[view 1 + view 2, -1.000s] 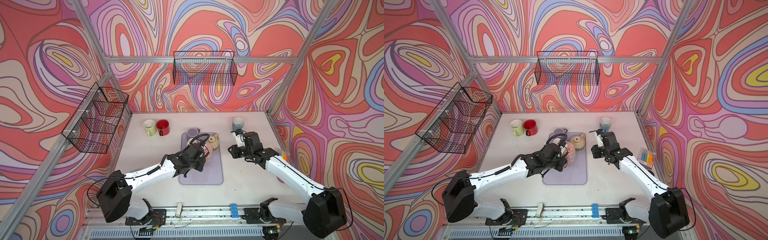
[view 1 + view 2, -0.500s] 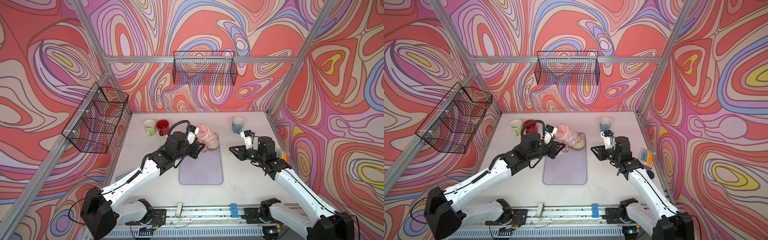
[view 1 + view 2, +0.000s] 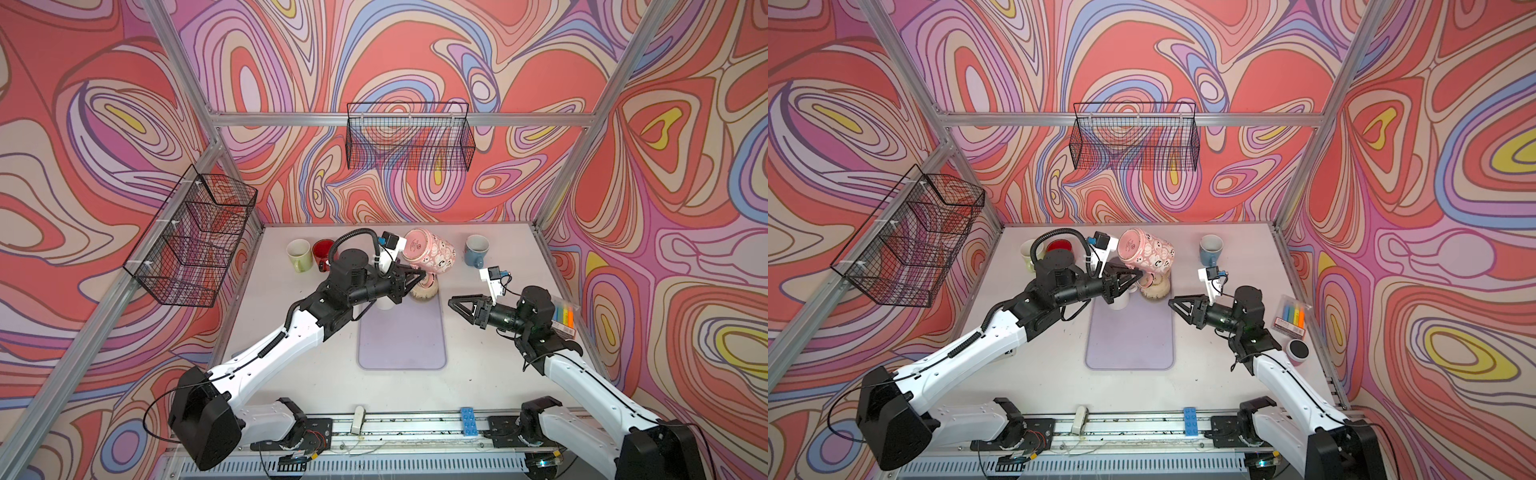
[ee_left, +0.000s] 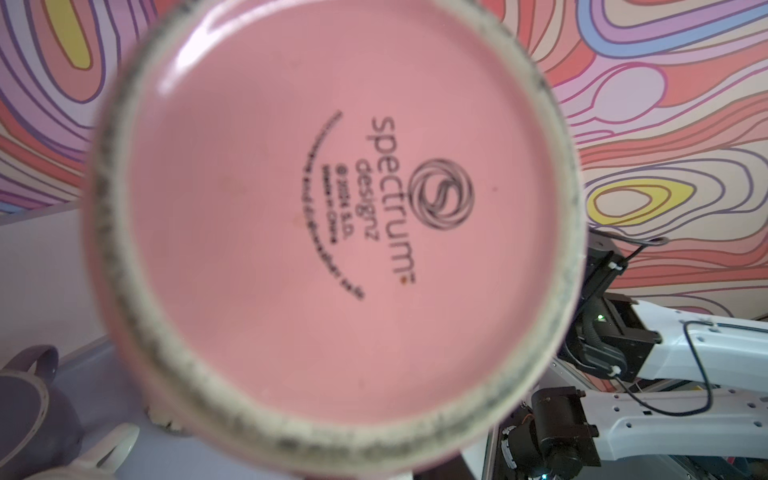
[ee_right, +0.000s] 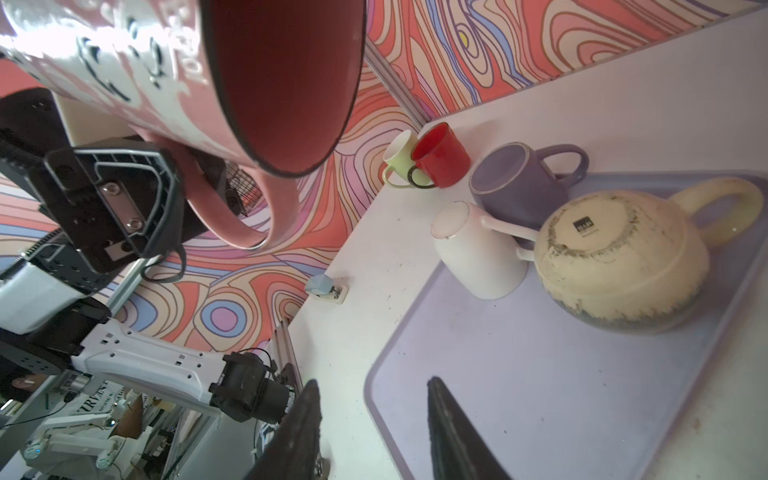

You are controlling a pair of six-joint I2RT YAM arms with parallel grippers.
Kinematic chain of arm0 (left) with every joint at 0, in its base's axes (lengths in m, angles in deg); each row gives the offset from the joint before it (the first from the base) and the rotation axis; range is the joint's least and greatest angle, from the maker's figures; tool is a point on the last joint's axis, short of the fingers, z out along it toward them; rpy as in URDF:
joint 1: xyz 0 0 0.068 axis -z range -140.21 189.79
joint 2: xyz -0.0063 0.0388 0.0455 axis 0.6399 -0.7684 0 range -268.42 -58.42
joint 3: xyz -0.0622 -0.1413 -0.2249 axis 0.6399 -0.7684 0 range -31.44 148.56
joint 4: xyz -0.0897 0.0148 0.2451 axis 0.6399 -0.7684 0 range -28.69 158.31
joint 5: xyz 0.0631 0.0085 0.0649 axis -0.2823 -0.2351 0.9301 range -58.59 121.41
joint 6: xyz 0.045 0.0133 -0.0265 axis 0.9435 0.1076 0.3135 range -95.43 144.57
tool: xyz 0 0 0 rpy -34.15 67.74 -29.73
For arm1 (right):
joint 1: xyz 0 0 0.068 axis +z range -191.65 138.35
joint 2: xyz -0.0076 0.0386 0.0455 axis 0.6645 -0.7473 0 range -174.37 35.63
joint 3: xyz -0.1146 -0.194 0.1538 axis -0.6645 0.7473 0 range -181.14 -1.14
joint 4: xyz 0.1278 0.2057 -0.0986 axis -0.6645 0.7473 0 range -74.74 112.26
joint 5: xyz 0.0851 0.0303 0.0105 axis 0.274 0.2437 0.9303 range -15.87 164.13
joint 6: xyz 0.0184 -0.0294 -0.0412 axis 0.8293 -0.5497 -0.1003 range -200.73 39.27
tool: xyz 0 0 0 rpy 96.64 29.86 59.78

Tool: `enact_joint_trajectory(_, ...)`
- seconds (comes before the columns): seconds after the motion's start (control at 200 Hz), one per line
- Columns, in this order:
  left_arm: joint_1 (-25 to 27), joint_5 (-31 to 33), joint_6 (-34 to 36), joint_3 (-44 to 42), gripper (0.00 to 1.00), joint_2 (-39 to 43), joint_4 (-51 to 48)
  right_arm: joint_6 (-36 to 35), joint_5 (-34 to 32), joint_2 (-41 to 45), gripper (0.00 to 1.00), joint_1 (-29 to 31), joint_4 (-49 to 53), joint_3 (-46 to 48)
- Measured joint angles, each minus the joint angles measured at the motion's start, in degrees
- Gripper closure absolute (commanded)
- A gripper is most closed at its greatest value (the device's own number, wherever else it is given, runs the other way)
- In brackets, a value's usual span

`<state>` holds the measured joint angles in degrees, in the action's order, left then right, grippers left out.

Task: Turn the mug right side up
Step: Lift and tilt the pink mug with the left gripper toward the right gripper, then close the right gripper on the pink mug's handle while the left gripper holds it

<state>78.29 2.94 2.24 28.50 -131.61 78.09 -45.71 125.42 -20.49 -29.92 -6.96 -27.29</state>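
Pink patterned mug (image 3: 430,253) aloft, tipped sideways, mouth rightward

Left arm (image 3: 291,332) reaches forward, left fingers (image 3: 409,277) clamped; right fingers (image 3: 461,300) stand parted.

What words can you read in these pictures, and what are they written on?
"spectrum" and "designz": on the base of the pink mug.
"© 2024 S.D." and "Made in China": small print on the same base.
Curved line beside it: ends "dishwasher safe", the rest blurred.
Black label on the base of the cream mug: too small to read.
Ghosts and pumpkins on the pink mug's side: no readable words.
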Motion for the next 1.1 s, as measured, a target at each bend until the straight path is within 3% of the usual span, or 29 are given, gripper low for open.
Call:
enact_joint_trajectory(0.235,-0.1,-3.0,-2.0,0.6,1.00,-1.0,4.3,8.5,0.9,-3.4,0.53,0.2,-18.0,0.3)
enact_joint_trajectory(0.526,-0.2,-4.2,-3.5,0.6,1.00,-1.6,5.7,24.4,0.8,-19.8,0.47,2.0,-48.3,0.2)
enact_joint_trajectory(1.097,-0.2,-5.0,-5.5,0.6,1.00,-2.6,8.6,26.9,-0.3,-25.8,0.55,6.4,-58.5,-5.4)
